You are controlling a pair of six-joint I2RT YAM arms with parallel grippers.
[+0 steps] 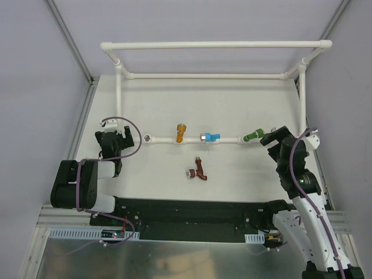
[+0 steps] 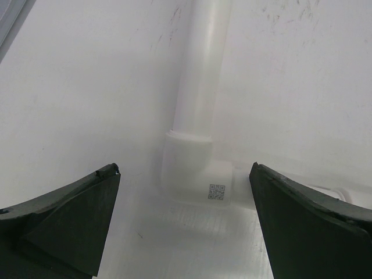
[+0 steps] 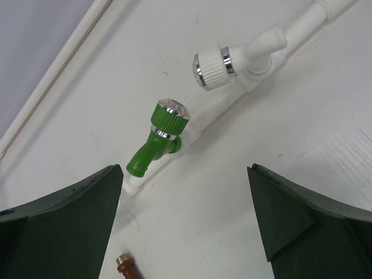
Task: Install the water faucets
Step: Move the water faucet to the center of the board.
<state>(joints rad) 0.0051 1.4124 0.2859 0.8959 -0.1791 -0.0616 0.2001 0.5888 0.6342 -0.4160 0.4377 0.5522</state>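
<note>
We count five water faucets, and four sit on the white PVC pipe (image 1: 192, 139) that lies across the table (image 1: 232, 104): the orange faucet (image 1: 181, 132), the blue faucet, the green faucet and the white faucet, spaced along its run. The brown faucet (image 1: 197, 170) lies loose on its side just in front of that pipe, between the orange and blue ones and touching nothing. We judge it to be the one left to fit, most likely into the silver-ringed fitting (image 1: 149, 139) at the pipe's left end, which carries no tap. The right gripper (image 1: 272, 135) hangs just beside the green faucet with its jaws spread wide and nothing between them. Its wrist view looks at a slant at that tap and catches only the brown faucet's tip at the bottom edge. The left gripper (image 1: 121, 136) is equally wide and empty, poised over the elbow joint (image 2: 195, 174) near the bare fitting. We read that as a spot from which it could steady the pipe while the other arm works. We see no tray, bin or box here; the pipe fittings are the only holders, four filled and one open.
</note>
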